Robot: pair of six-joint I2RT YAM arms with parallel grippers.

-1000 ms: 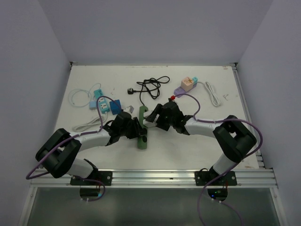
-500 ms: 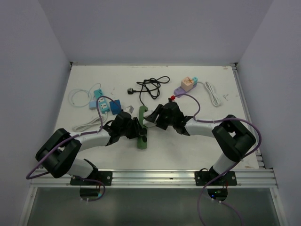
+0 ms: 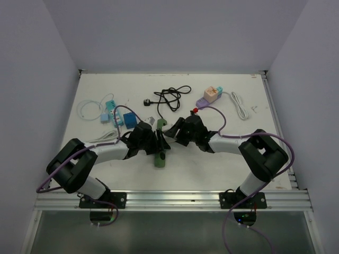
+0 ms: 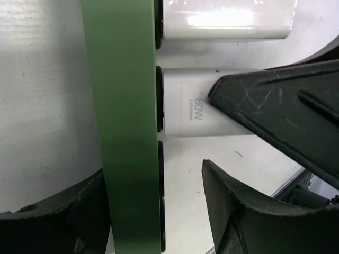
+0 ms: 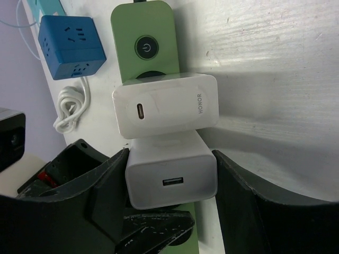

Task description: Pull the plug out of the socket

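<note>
Right gripper [image 5: 170,191] clamps boxy matte-white plug [image 5: 172,177]; left gripper [image 4: 153,182] seemingly loose astride smooth green socket [image 4: 122,106].

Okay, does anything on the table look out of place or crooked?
Yes: the green power strip in the middle seems to stand on its long edge rather than lying flat, so the white charger in the right gripper sticks out sideways. Nothing looks spilled or broken.
</note>
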